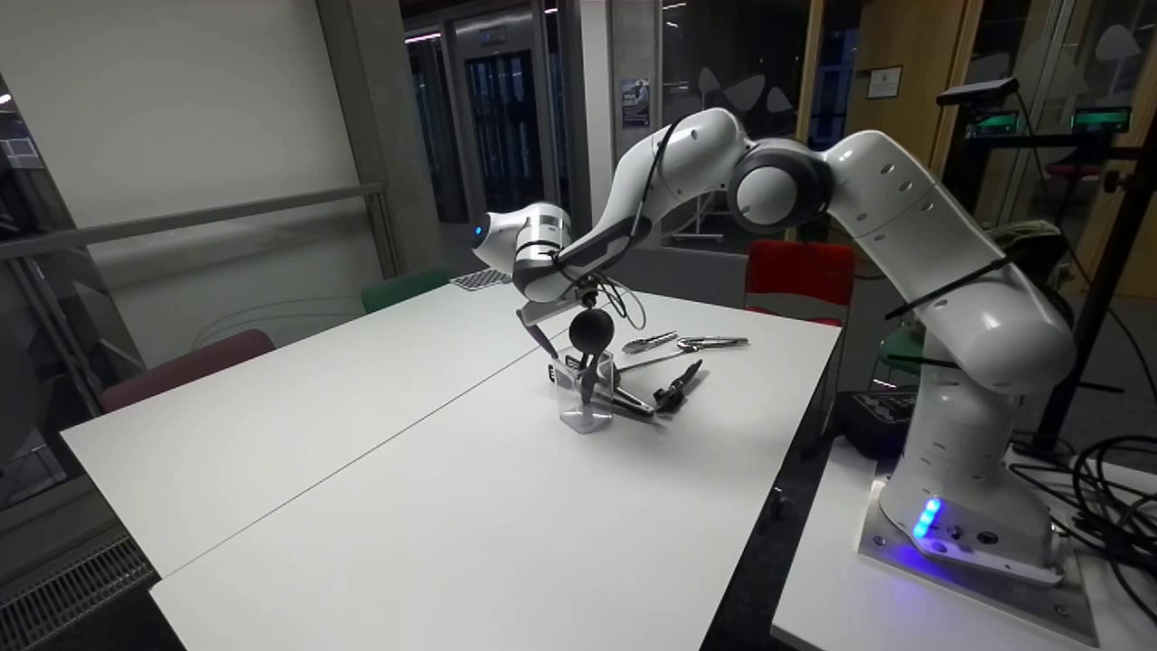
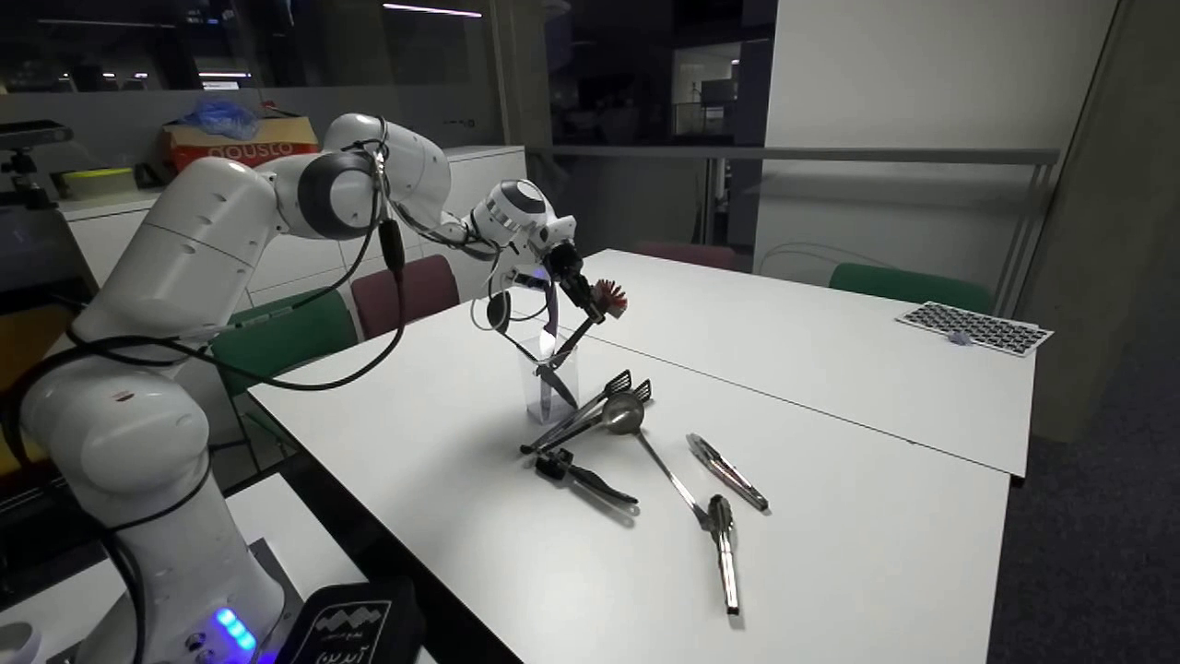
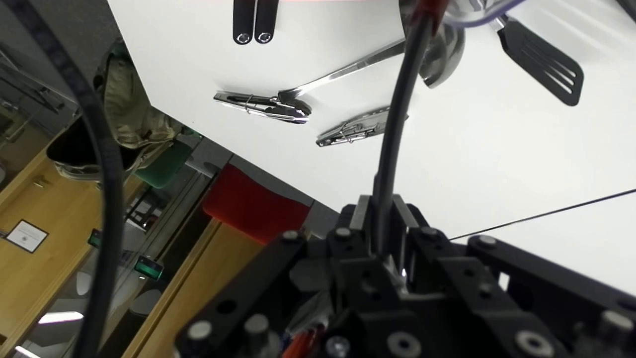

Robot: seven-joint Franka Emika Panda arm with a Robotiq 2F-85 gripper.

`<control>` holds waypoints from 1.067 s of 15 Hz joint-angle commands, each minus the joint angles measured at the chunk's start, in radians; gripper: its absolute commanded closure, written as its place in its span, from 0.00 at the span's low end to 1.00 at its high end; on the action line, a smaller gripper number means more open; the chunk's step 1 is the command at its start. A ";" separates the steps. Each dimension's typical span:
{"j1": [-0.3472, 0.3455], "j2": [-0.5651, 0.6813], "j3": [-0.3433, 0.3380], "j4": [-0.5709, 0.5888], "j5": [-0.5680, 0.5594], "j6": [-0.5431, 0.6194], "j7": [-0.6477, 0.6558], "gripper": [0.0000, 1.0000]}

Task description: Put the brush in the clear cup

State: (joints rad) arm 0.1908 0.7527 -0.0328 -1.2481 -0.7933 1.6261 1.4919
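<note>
The brush has red bristles (image 2: 609, 298) and a dark handle. My gripper (image 2: 588, 304) is shut on the brush handle. In the wrist view the handle (image 3: 397, 109) sits between the finger pads (image 3: 382, 209) and runs away from them. The bristle end (image 3: 303, 343) shows beside the gripper body. The clear cup (image 2: 564, 406) stands upright below the gripper, and it also shows in an exterior view (image 1: 571, 407). The handle's lower end lies within the cup's outline; exact depth is hard to tell. A black ladle (image 2: 499, 312) leans in the cup. Only part of the rim (image 3: 484, 20) shows in the wrist view.
Slotted turners (image 2: 619, 382), a steel ladle (image 2: 623, 412) and a black-handled tool (image 2: 590, 481) lie beside the cup. Two tongs (image 2: 728, 472) (image 2: 726, 558) lie further off. A checkered board (image 2: 973, 327) is at a far table corner. Chairs stand around the table.
</note>
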 commanded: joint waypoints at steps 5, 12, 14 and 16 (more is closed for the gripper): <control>0.138 0.000 -0.059 0.010 -0.130 -0.238 0.155 0.97; 0.167 0.019 -0.037 0.035 -0.191 -0.344 0.170 0.97; 0.171 0.043 -0.033 0.063 -0.207 -0.366 0.155 0.97; 0.171 0.070 -0.029 0.094 -0.221 -0.383 0.140 0.97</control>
State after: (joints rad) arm 0.3560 0.7664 -0.0660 -1.2353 -0.9712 1.3046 1.6620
